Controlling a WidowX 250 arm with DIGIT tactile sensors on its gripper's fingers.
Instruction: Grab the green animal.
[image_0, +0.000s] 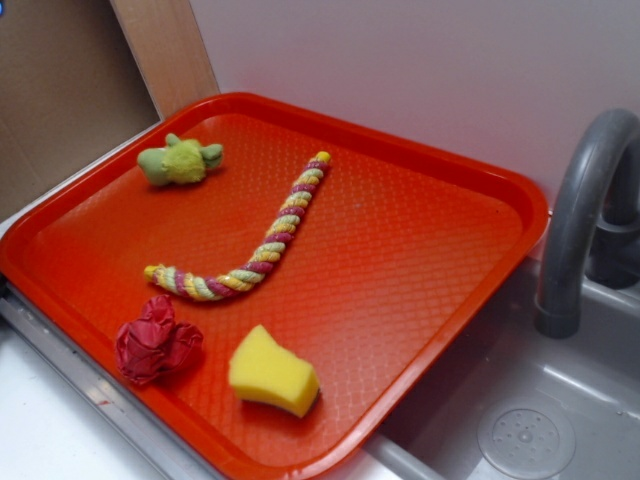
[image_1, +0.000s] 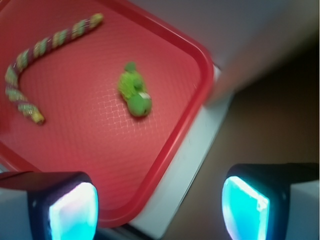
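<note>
Item 1, my gripper (image_1: 160, 202): seen only in wrist view, jaws spread wide, nothing btwn them; two fingertips (image_1: 72, 210) glow cyan at the bottom of that view.

Item 2, green animal (image_1: 134, 92): small plush, olive ends w/ fuzzy lime middle. Lies ahead of my jaws, slightly toward the left fingertip, well apart from both, not touched. In exterior view it sits at (image_0: 180, 161), near the tray's far-left corner.

Item 3, red tray (image_1: 192, 107): holds everything. Its corner rim runs btwn my fingertips; right fingertip hangs out past the rim.

Item 4, multicolour rope (image_1: 35, 60): twisted, bent in a J, ahead & far left of my jaws, apart from the animal.

Item 5, yellow sponge (image_0: 273, 372): exterior view only, near tray's front edge.

Item 6, red crumpled cloth (image_0: 153, 341): just beside the sponge, not touching.

Item 7, grey faucet (image_0: 585, 210) & sink (image_0: 520, 420): beside the tray.
</note>
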